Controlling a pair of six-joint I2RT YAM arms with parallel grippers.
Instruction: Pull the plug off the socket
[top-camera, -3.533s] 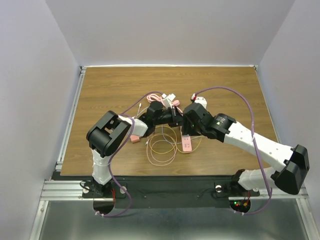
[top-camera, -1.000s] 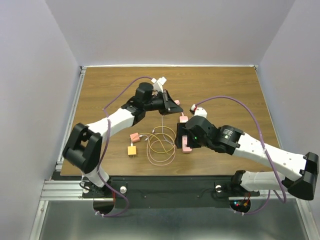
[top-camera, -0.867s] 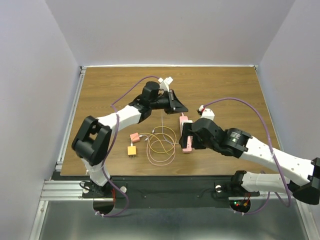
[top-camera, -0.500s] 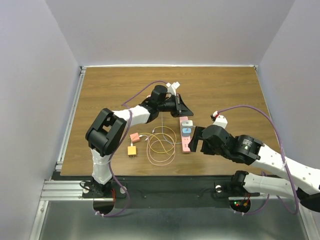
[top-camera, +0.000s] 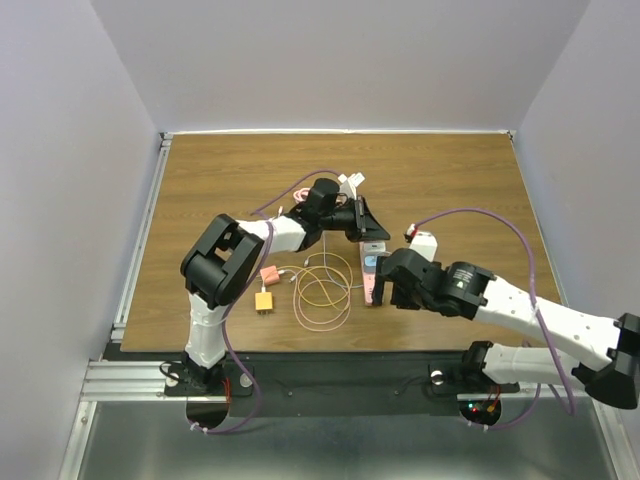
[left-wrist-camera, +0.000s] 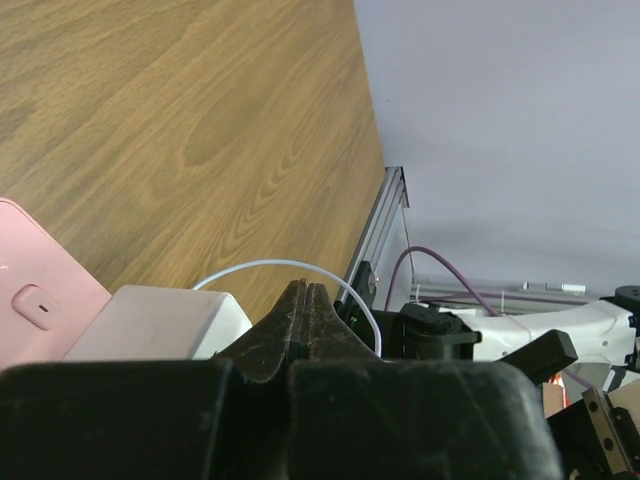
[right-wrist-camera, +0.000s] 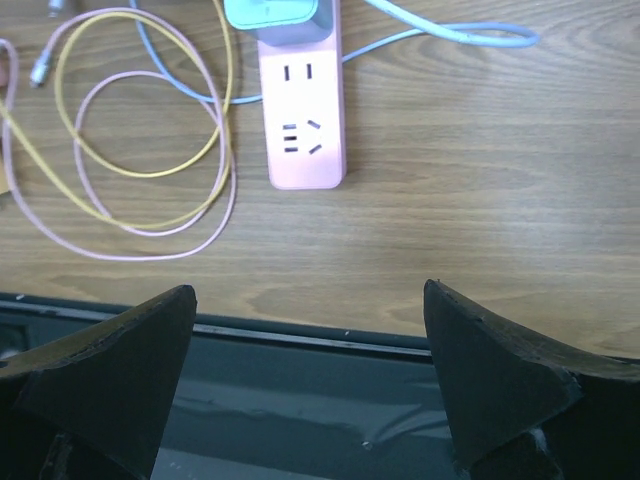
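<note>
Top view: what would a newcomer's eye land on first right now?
The pink power strip lies mid-table with a pale blue plug seated in it. The open right gripper hangs by its near end; the shut left gripper sits at its far end. Yellow and pink cable loops lie to its left.

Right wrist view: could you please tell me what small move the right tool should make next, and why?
Probably ease the open right tool forward and down along the socket until its fingers straddle the light blue plug. That plug sits seated in the far outlet, while the tool hangs short of the socket's near end, holding nothing.
</note>
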